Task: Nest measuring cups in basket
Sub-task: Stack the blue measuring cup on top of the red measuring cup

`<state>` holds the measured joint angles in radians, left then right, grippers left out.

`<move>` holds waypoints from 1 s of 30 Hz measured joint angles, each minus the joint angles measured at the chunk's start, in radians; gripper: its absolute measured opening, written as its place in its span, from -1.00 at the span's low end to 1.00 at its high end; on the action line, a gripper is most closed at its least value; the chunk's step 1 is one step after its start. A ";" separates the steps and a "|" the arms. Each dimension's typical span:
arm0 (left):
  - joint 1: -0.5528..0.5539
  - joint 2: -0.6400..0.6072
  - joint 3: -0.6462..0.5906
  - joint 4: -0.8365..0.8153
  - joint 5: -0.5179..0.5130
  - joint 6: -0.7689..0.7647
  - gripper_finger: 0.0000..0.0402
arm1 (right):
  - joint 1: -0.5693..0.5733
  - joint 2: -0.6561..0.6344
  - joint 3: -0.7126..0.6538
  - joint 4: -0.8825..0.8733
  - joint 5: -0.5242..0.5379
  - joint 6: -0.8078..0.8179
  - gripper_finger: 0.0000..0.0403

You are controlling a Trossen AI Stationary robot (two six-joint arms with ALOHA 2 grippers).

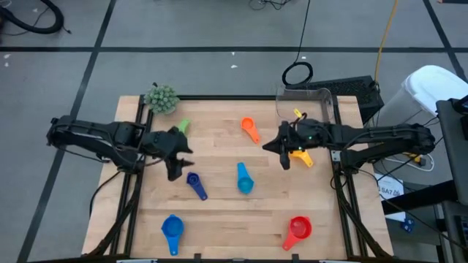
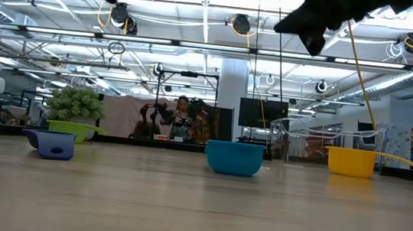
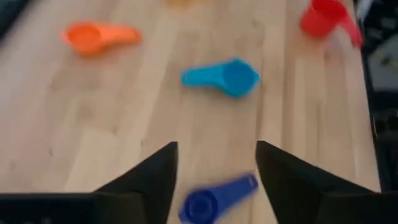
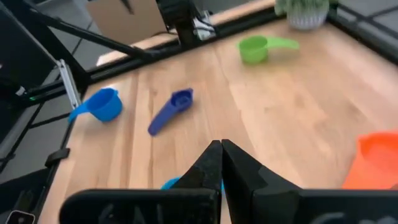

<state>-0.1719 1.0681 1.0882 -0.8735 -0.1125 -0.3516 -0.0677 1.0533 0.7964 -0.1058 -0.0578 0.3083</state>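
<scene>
Left gripper (image 3: 216, 171): fingers spread wide, empty, above the dark blue cup (image 3: 214, 200)
Right gripper (image 4: 221, 163): fingers pressed together, empty, near the yellow cup (image 1: 300, 156)

Overhead, table-level and wrist views share table (image 1: 219, 157).

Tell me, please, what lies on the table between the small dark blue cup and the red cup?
The light blue cup lies between the small dark blue cup and the red cup, seen in the high view.

Orange cup (image 1: 250, 129), red cup (image 1: 298, 229), green cup (image 4: 255, 48).
</scene>
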 joint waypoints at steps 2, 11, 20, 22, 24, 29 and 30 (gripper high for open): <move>-0.023 0.027 0.000 -0.062 0.008 -0.027 0.27 | 0.000 0.001 -0.020 0.029 -0.001 0.021 -1.00; -0.132 0.204 0.002 -0.104 0.018 -0.071 0.35 | 0.052 0.000 -0.033 0.106 -0.163 -0.084 -0.59; -0.247 0.338 0.242 -0.200 0.006 -0.110 0.06 | 0.222 0.000 -0.033 0.142 -0.179 -0.005 0.14; -0.290 0.373 0.289 -0.286 0.004 -0.153 0.00 | 0.259 0.001 -0.033 0.140 -0.164 0.014 0.21; -0.336 0.409 0.311 -0.384 0.016 -0.215 -0.06 | 0.294 0.001 -0.033 0.137 -0.126 0.025 0.24; -0.423 0.493 0.314 -0.447 0.169 -0.425 -0.14 | 0.359 0.001 -0.033 0.130 -0.071 0.021 0.21; -0.432 0.507 0.314 -0.446 0.205 -0.476 -0.15 | 0.365 0.001 -0.033 0.127 -0.062 0.018 0.20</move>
<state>-0.6036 1.5756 1.4017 -1.3197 0.0929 -0.8278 0.2969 1.0538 0.7631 0.0209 -0.1197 0.3263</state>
